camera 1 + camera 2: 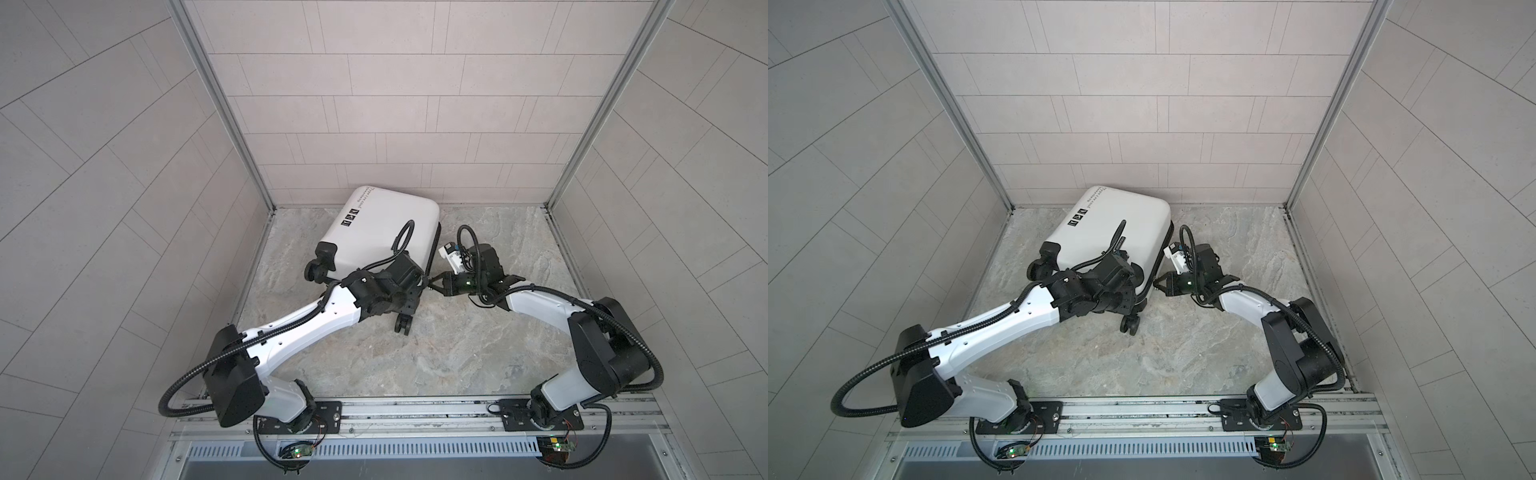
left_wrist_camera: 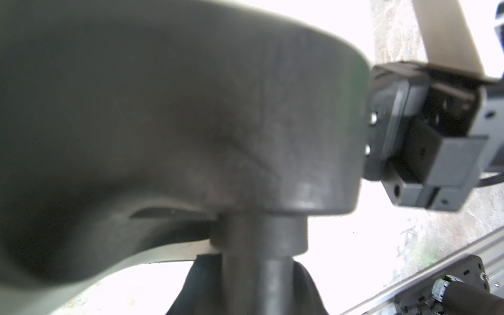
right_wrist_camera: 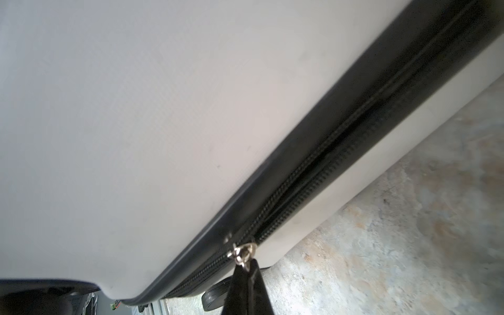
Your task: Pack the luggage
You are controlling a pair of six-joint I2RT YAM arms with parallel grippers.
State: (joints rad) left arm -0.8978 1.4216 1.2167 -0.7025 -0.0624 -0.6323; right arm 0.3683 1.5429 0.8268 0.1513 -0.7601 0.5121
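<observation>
The silver zipper pull [image 3: 242,253], pinched in the closed right gripper [image 3: 246,275], is best drawn straight along the white hard-shell suitcase [image 1: 386,224], which is braced near its wheels by the left gripper [image 1: 417,286] (grip unclear).

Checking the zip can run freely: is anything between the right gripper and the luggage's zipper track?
Nothing visible. The right gripper is shut on the zipper pull of the luggage, and the open track ahead looks bare.

Both top views are evenly bright, shadows soft, the walls [image 1: 83,166] bent at the edges. At my left wrist the luggage [image 2: 191,109] looks dark, blurred, against burnt-out white glare.
</observation>
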